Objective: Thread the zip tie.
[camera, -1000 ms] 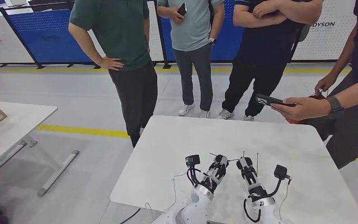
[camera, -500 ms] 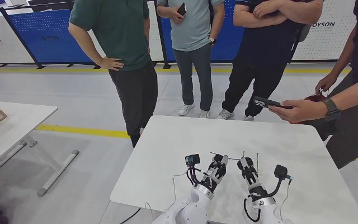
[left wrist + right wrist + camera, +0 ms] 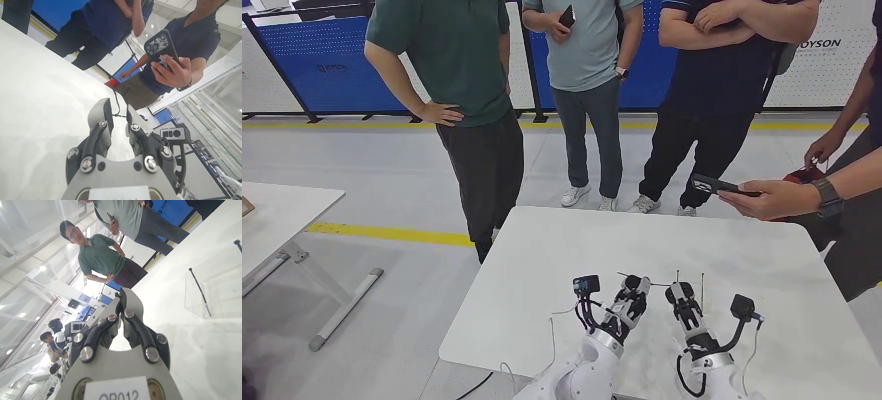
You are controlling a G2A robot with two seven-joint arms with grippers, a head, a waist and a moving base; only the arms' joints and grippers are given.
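Very little has changed over the last second. From above, both my arms stay parked close together by the middle of the near edge of the desk (image 3: pixel 572 250). The differences I can make out are that my left end effector has opened a little and the thin black strand beside it lies at a slightly different slant. I read that as fine alignment rather than a finished step. My left end effector has its jaws apart with a narrow gap, and the zip tie (image 3: pixel 114 92) shows in that gap. One short stretch crosses from pad to pad and a longer stretch curves away above the desk, but I cannot see either pad pressing on it. My right end effector (image 3: pixel 121 295) is closed, pads together, with a small black nub poking out at the tips. I judge it is pinching one end of the zip tie, which hangs above the desk between my two arms. Whether the tip has entered the head is too fine to tell, so I count the threading as not yet confirmed. A clear box (image 3: pixel 223 306) sits just beside my right end effector, toward the desk's right edge, with a spare tie (image 3: pixel 200 292) leaning inside it. With so little motion, the push through the head probably calls for a small, straight feed.
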